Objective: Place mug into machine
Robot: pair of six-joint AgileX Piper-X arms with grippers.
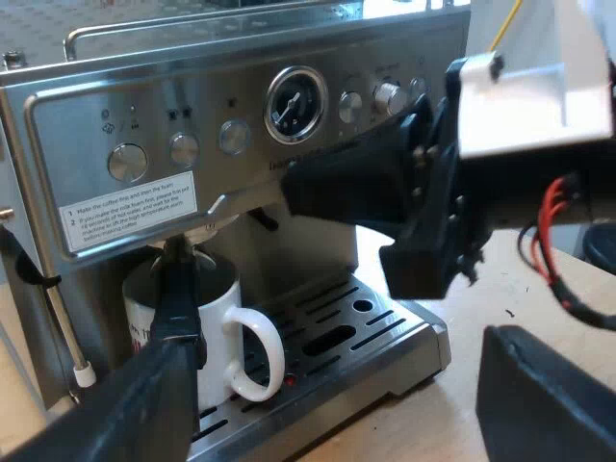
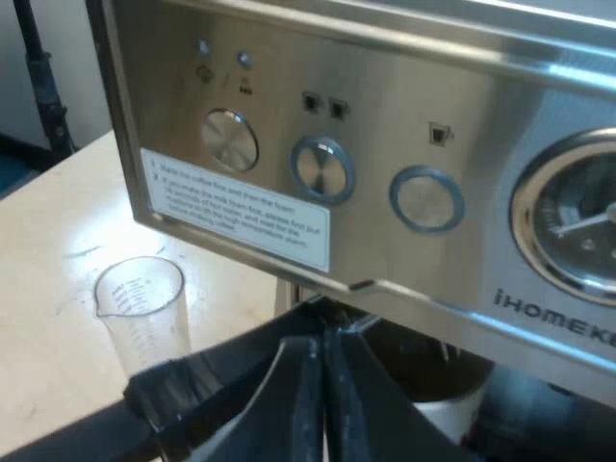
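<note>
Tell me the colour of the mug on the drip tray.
White mug; clearest in left wrist view.

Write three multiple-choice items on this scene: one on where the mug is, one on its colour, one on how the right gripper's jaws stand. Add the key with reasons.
1. Where does the mug stand?
A. on the drip tray of the espresso machine
B. on the machine's top
C. held in the air

2. What colour is the mug?
A. red
B. blue
C. white

3. How do the jaws of the right gripper stand?
A. wide open
B. shut together
C. closed on the mug's handle

Key:
1 A, its base rests on the slotted metal tray under the machine's front.
2 C, body and handle are white.
3 B, in the right wrist view the two black jaws meet with no gap and nothing between them.
</note>
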